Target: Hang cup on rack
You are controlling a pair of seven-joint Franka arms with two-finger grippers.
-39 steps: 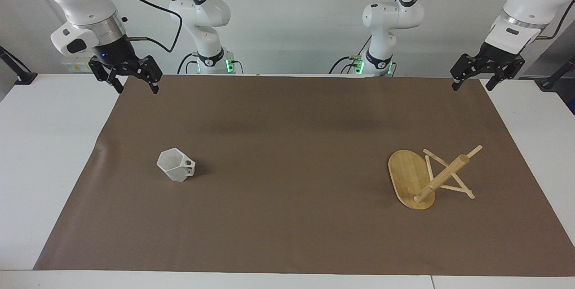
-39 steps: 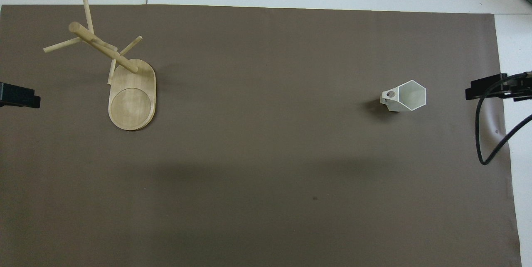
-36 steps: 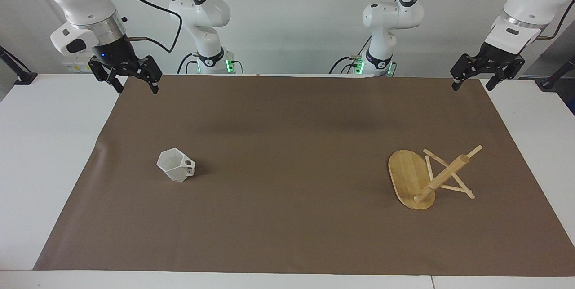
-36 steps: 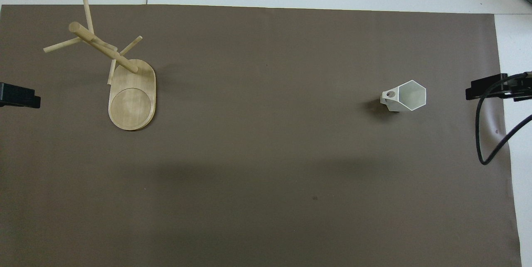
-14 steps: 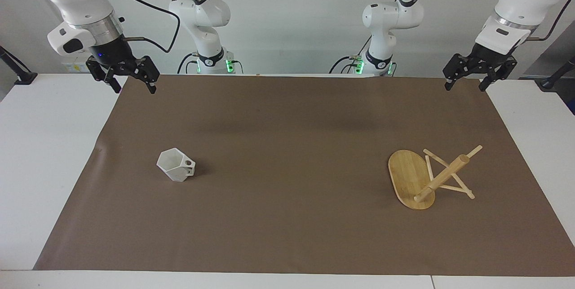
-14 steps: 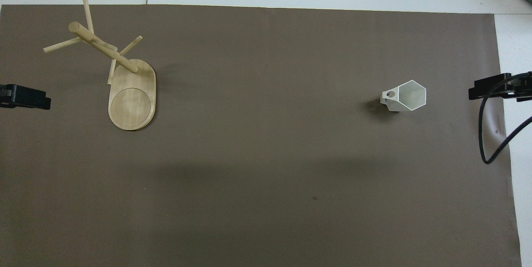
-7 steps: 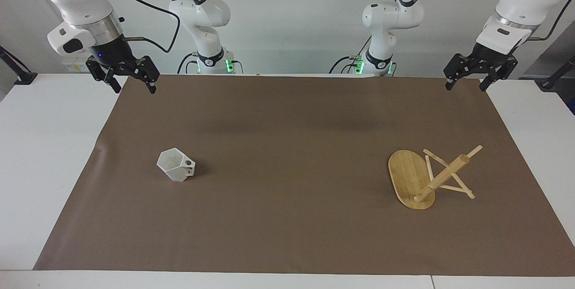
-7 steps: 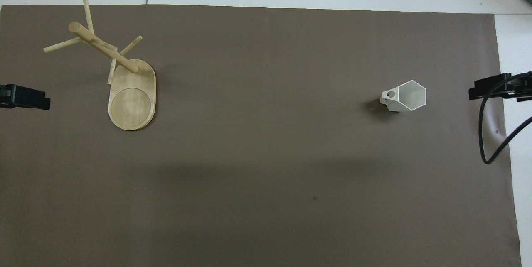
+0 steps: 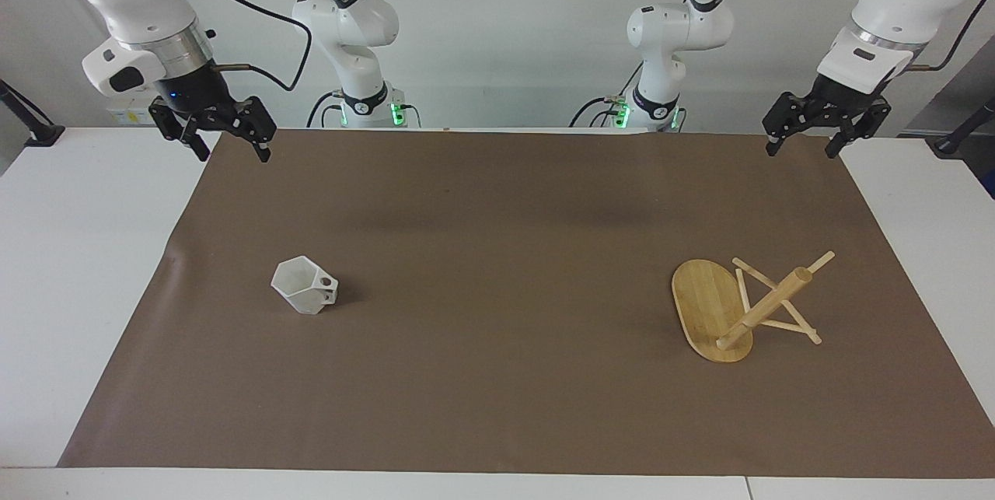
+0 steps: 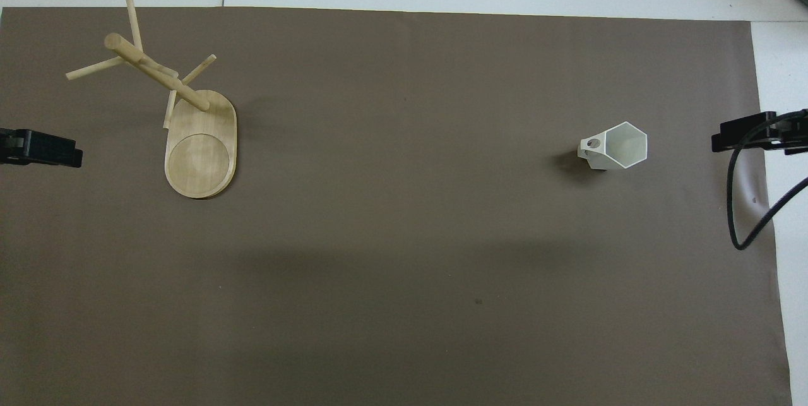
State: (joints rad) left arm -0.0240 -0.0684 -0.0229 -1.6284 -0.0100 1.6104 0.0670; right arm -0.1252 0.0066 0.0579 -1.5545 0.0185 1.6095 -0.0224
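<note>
Looking down from high across the table (image 9: 47,267), facing both arms, taking in the whole brown mat (image 9: 497,251). Looking steeply down from above the arms' end, closer in. Sharing the mat, cup (image 9: 305,295) and rack (image 9: 738,309), half-turned.

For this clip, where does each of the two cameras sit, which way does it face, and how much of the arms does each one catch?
Facing view: high across the table, looking at the robots; both arms show at base and tip, their middles cut off by the top edge, with the right gripper and left gripper open above the brown mat's corners.
Overhead view: high above the robots' end, looking steeply down; only the left gripper and right gripper show at the edges.
Shared: the cup and the rack, mirrored half a turn.
</note>
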